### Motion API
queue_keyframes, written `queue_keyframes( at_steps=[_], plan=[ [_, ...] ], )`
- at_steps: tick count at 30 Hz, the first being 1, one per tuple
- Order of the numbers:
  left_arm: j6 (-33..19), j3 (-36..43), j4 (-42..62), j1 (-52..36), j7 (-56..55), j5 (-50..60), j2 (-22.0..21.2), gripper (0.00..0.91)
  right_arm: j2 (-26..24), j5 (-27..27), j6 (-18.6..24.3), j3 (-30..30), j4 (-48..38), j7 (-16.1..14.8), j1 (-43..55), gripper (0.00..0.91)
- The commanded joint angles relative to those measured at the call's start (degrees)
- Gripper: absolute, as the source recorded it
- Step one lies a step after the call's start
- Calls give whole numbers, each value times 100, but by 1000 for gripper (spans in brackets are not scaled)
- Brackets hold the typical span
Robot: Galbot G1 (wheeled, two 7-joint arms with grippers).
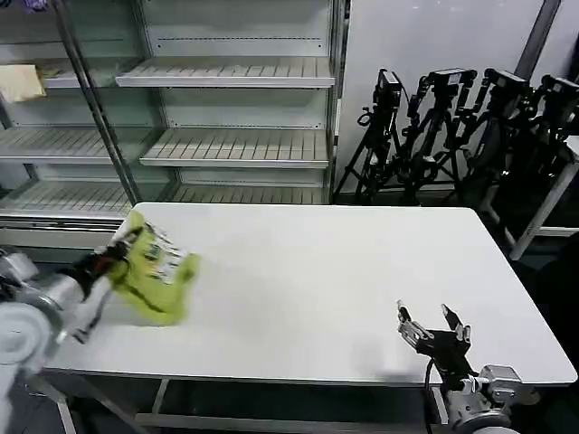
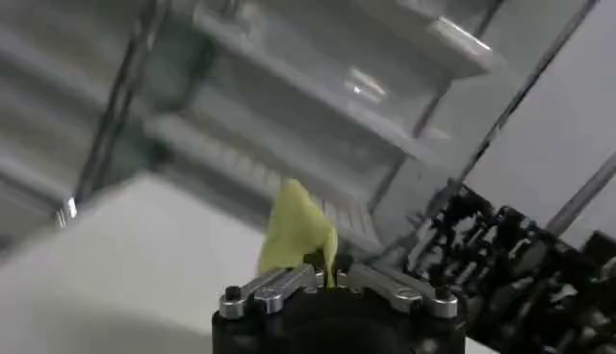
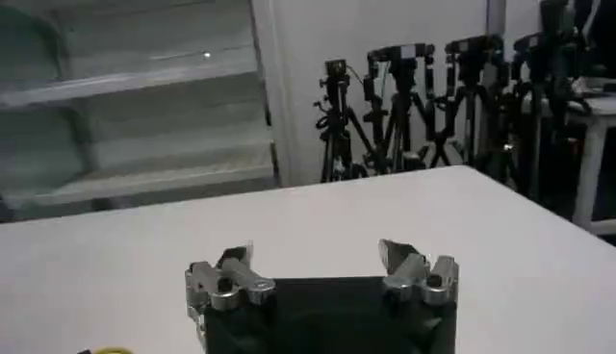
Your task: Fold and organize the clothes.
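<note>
- nearest the head camera, the right gripper [image 1: 432, 327] is held well above the near right part of the white table [image 1: 326, 271], fingers spread wide apart, nothing between them.
- right wrist view: same right gripper [image 3: 318, 269], two metal fingertips [image 3: 234, 260] well apart, bare tabletop [image 3: 318, 216] ahead of them.
- left gripper [image 1: 113, 258] is at the table's left side, toward the far edge, jaws closed tight on the lime t-shirt [image 1: 158, 267].
- t-shirt is bunched into a crumpled bundle at the table's left side; at least part of it is lifted off the surface in the gripper, the lower folds hang down to or near the tabletop. cannot tell how much, if any, actually rests on it.
- small white and dark print [image 1: 161, 251] faces up on the top of the bundle.
- left wrist view: left gripper [image 2: 327, 277] with fingers pressed together, a peak of the yellow-green t-shirt [image 2: 298, 231] sticking up from between them.
- behind the table: a glass-fronted shelving unit [image 1: 226, 108] with white slatted shelves.
- to the right of the shelving, a cluster of black tripods [image 1: 452, 127] against the wall, well apart from the table.
- pale cream cloth [image 1: 20, 81] lies on an upper shelf at far left.
</note>
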Motion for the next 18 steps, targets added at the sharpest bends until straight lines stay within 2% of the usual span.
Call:
queue_keyframes(
  at_steps=[1, 3, 4, 5, 7, 9, 12, 18],
  plan=[
    [-205, 1527, -1111, 783, 632, 4712, 758, 40, 41, -72, 81, -127, -62, -48, 65, 907],
    [-535, 2632, -755, 786, 744, 6247, 365, 40, 53, -103, 94, -83, -20, -50, -20, 907],
    [-579, 3151, -666, 765, 741, 6602, 243, 40, 54, -114, 96, -65, -4, -51, -39, 907],
    [-691, 3686, -285, 541, 726, 7029, -178, 40, 61, -135, 103, -29, 17, -51, -77, 907],
    [-735, 4211, 173, 180, 703, 7620, -588, 40, 84, -155, 102, 17, 72, -40, -115, 907],
    [-679, 4638, 375, -155, 668, 7760, -948, 40, 120, -168, 89, 49, 114, -26, -152, 907],
    [-534, 5075, 315, -548, 664, 7737, -1250, 40, 168, -228, 89, 70, 168, -24, -214, 907],
    [-261, 5436, -13, -1152, 640, 6951, -1360, 40, 297, -338, 93, 99, 171, -31, -294, 907]
  ],
)
